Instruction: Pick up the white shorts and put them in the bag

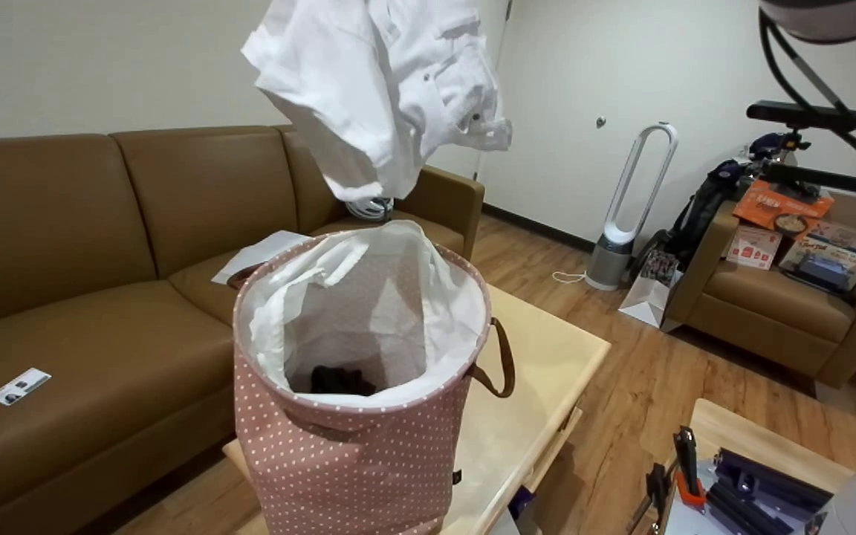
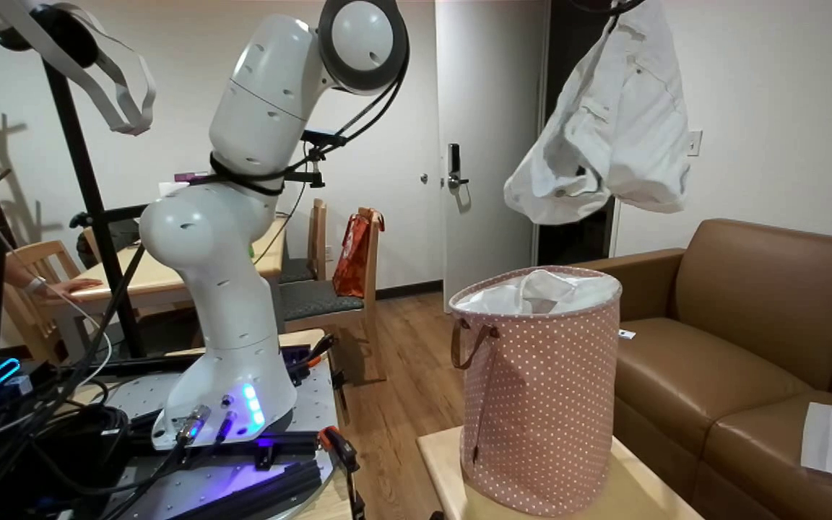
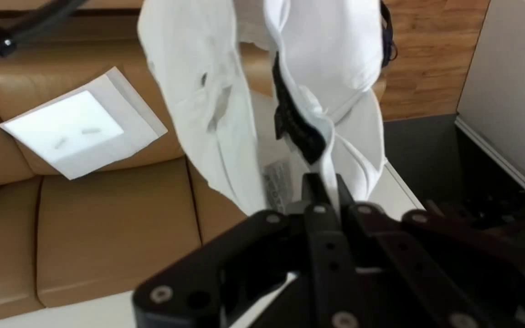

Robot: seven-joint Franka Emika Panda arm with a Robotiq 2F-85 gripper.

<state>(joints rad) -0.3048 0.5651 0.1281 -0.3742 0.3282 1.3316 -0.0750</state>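
In an exterior view: white shorts (image 1: 391,89) hang in mid-air, higher than the pink dotted bag (image 1: 346,468), apart from its rim. Bag upright on the light wood table (image 1: 547,334), mouth open, white lining (image 1: 458,312), dark item (image 1: 340,380) at the bottom. Table's left corner pokes out just beside the bag; far right corner shows past the brown handle (image 1: 508,364). Brown sofa (image 1: 34,215) beyond the left corner.

In an exterior view: robot arm (image 2: 257,108) at left, shorts high up at right, their top cut off by the frame. Hem above the bag; can't tell if straight over the mouth. Bag stands close to the table's far edge, just right of the far left corner.

Wrist view: gripper (image 3: 330,189) at the bottom, tips pinching a fold of the shorts; remaining fabric spreads upward in loose flaps. Dark strip (image 3: 298,127) between folds, can't tell what. White paper (image 3: 66,132) on the sofa at left.
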